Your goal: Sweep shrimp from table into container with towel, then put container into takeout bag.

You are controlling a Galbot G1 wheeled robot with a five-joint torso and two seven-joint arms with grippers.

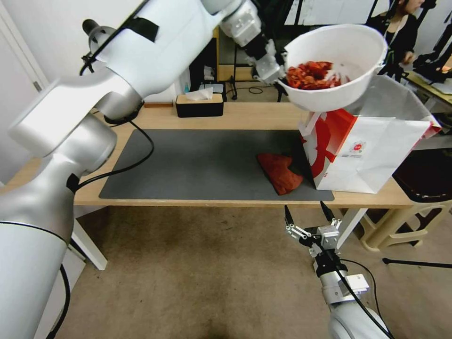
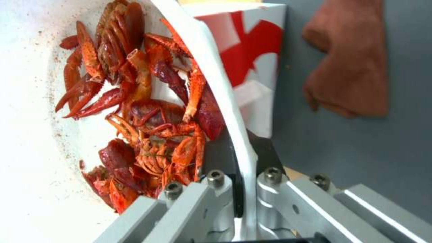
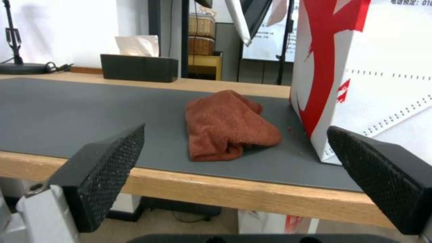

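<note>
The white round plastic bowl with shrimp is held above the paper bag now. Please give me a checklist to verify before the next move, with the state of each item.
1. Left gripper clamped on the rim of the white round plastic bowl: ok.
2. Red-orange shrimp all inside the bowl: ok, though the bowl is tilted.
3. Red and white paper takeout bag upright with its mouth open: ok.
4. Bowl centred over the bag mouth: cannot tell.
5. Rust-red cloth towel lying on the dark grey mat, apart from the bag: ok.
6. Right gripper open, in front of the table's front edge: ok.
</note>
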